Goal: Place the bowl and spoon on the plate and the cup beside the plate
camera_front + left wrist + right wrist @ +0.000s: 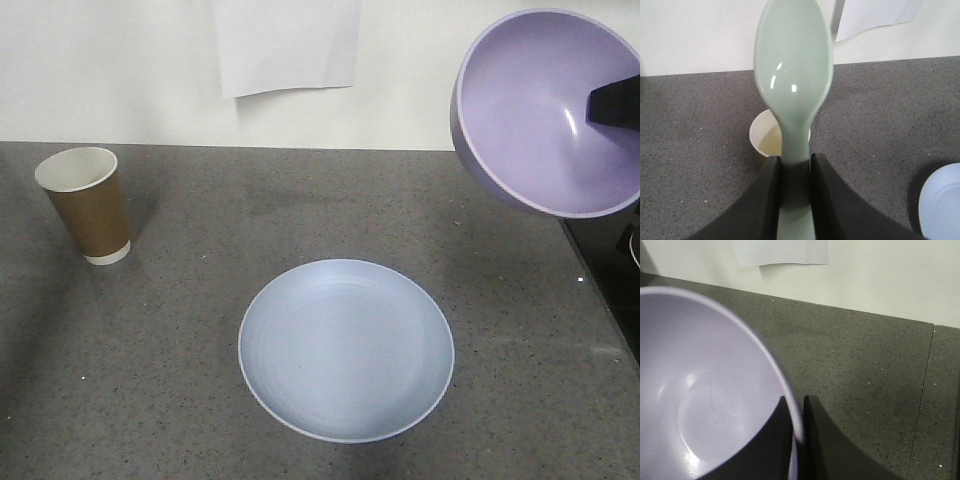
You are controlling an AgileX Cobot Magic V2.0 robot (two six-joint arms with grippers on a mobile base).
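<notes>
The bowl is hanging in the air above the tabletop's far right edge, tipped so its hollow is facing the front camera. Its rim is sitting between the jaws of the right gripper, which are closing tight on the thin wall, with one dark finger lying inside the bowl and the other outside. The spoon is sitting in the left gripper. The jaws there are nearly together and pinching its handle from both sides, while the scoop is sticking out past the fingertips with its hollow side facing the wrist camera. The plate is lying flat and bare in the middle of the tabletop, toward the near edge, well apart from both grippers. The cup is standing upright near the far left corner, well apart from the plate. A sheet of paper is hanging on the wall behind.
</notes>
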